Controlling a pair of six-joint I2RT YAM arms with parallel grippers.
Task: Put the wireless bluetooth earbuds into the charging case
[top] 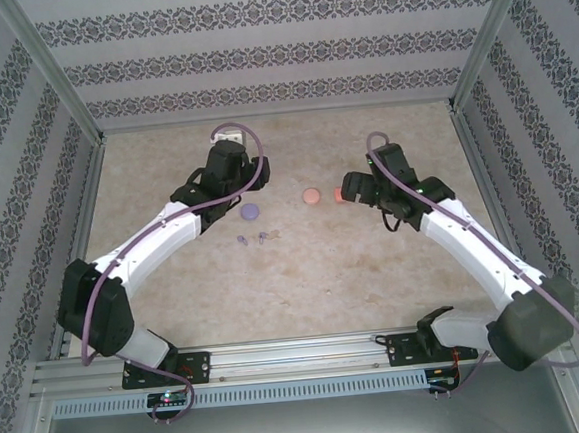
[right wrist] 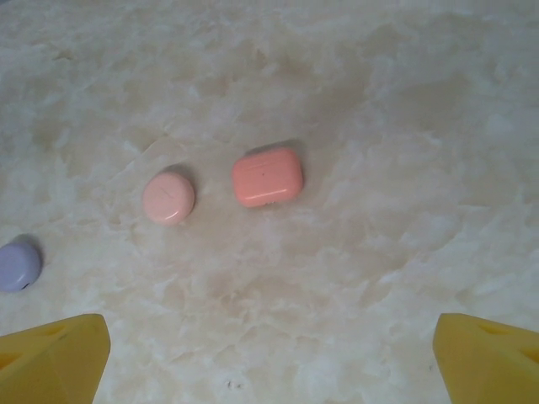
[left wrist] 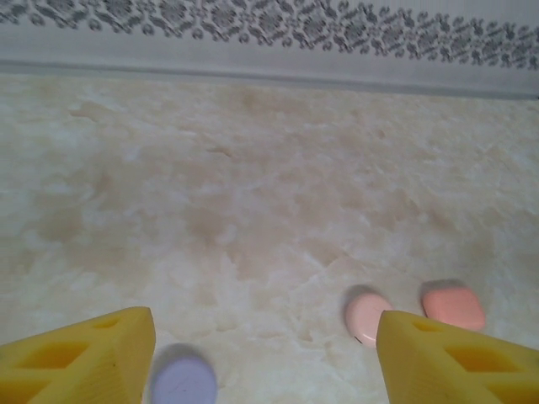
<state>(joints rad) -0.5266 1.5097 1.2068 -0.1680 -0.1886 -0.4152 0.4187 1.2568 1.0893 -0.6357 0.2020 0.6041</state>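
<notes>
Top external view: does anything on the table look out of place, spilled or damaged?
Nothing spilled or damaged. Two purple earbuds lie loose on the table near the purple case; that, the pink case and the orange case all look shut.

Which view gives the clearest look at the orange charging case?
The right wrist view: the orange case lies whole, large and unobstructed near mid-frame. In the left wrist view it is smaller and blurrier, low at the right. In the top view it is a tiny speck.
</notes>
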